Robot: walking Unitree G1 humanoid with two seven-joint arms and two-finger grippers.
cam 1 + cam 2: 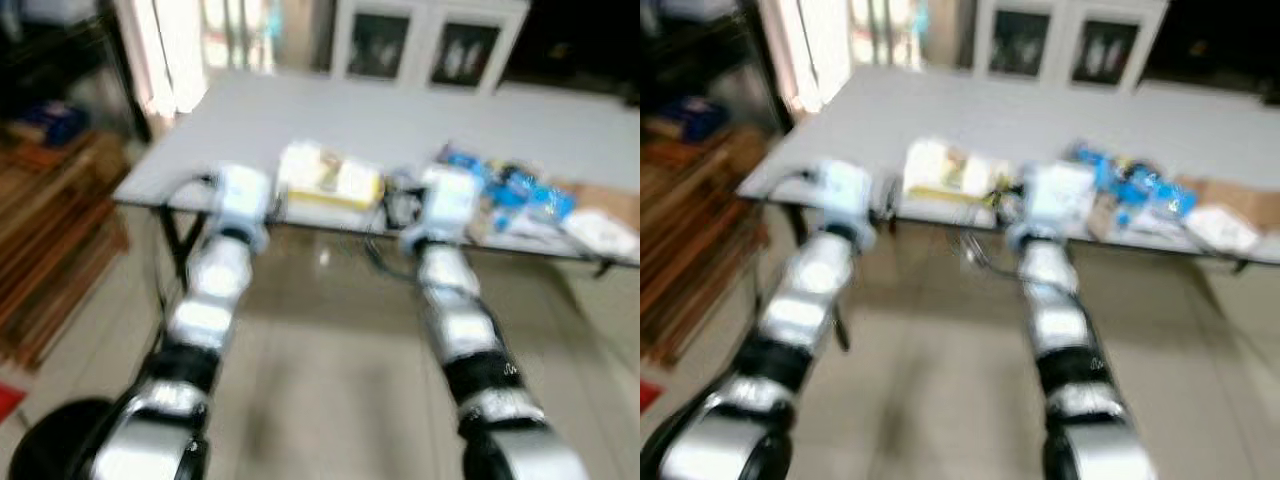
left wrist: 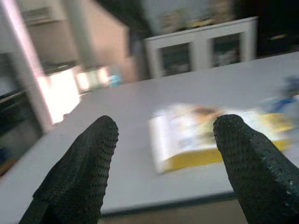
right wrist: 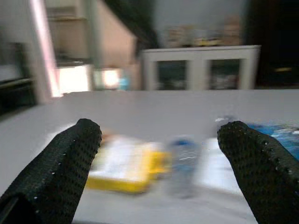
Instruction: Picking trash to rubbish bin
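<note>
Trash lies along the near edge of a grey table (image 1: 330,120): a white and yellow packet (image 1: 328,178), blue wrappers (image 1: 510,185), and crumpled white and brown paper (image 1: 600,225). Both arms reach forward toward that edge. My left gripper (image 2: 163,135) is open, just short of the table, with the white and yellow packet (image 2: 205,135) ahead between its fingers. My right gripper (image 3: 161,137) is open too, facing the yellow packet (image 3: 124,163) and a blurred clear bottle (image 3: 183,161). Nothing is held. The frames are blurred.
A white cabinet with glass doors (image 1: 425,45) stands behind the table. Wooden shelving (image 1: 50,230) is on the left, and a dark round object (image 1: 50,440) sits on the tiled floor at lower left. Black table legs (image 1: 180,245) stand under the near edge.
</note>
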